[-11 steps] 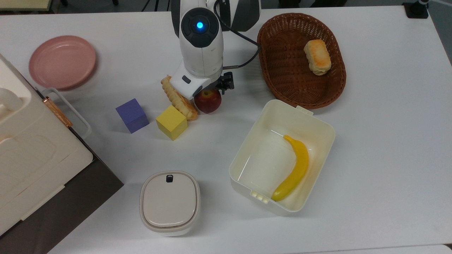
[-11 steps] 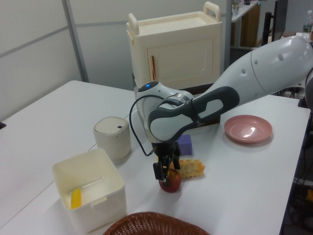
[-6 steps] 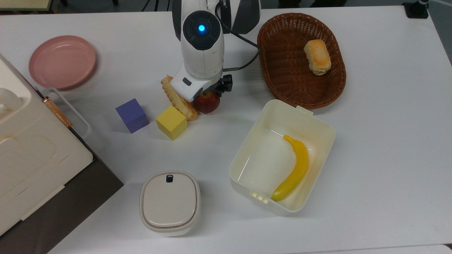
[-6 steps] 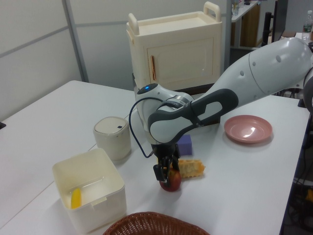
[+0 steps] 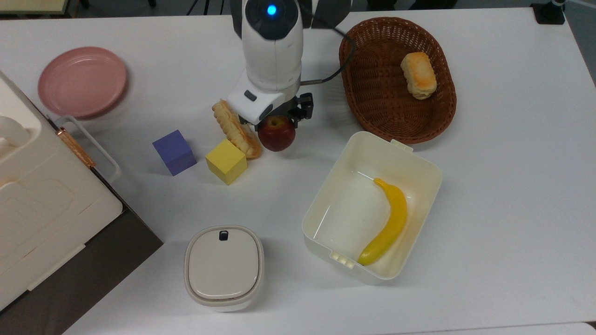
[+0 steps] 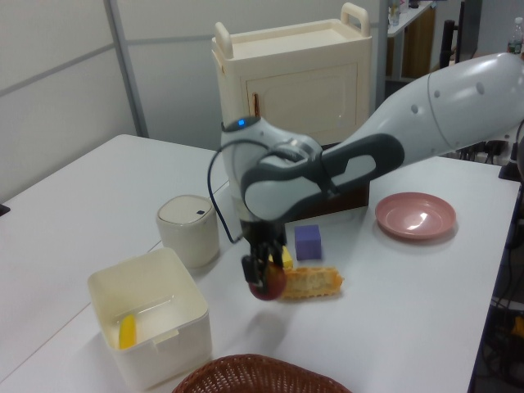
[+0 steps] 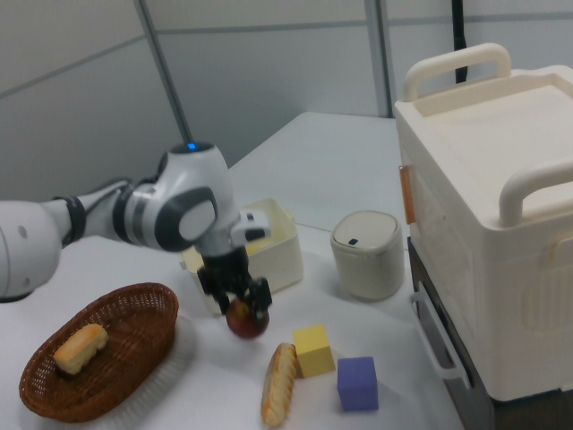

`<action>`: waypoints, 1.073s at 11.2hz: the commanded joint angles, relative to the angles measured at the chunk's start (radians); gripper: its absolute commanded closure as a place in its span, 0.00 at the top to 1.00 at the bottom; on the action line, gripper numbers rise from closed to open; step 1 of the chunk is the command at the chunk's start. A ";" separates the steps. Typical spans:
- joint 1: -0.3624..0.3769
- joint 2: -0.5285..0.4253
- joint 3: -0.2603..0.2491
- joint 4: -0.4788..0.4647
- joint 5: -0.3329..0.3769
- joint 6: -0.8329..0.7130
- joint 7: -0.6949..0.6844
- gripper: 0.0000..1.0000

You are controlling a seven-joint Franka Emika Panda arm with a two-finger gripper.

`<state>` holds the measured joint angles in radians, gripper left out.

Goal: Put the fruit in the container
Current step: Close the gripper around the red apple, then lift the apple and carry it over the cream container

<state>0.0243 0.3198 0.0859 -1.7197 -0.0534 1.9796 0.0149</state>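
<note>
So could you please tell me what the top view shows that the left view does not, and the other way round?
The top view alone shows the bread roll in the basket and the whole banana lying in the tub. The left view alone shows the cabinet's front face and the gap under the apple, lifted off the table. Both show the gripper shut on the apple, the pink plate and the lidded box.

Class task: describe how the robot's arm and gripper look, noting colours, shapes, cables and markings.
The arm has rounded, glossy white shells with dark grey bands at the joints. A round black cap with a glowing blue light tops the wrist. A black cable loops along its side. The gripper is small and black beneath a white block bearing a dark oval mark.
</note>
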 commanded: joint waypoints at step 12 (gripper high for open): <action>0.187 0.045 -0.003 0.178 -0.041 0.350 0.117 0.80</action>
<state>0.1826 0.3273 0.0909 -1.5336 -0.0560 2.2347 0.1227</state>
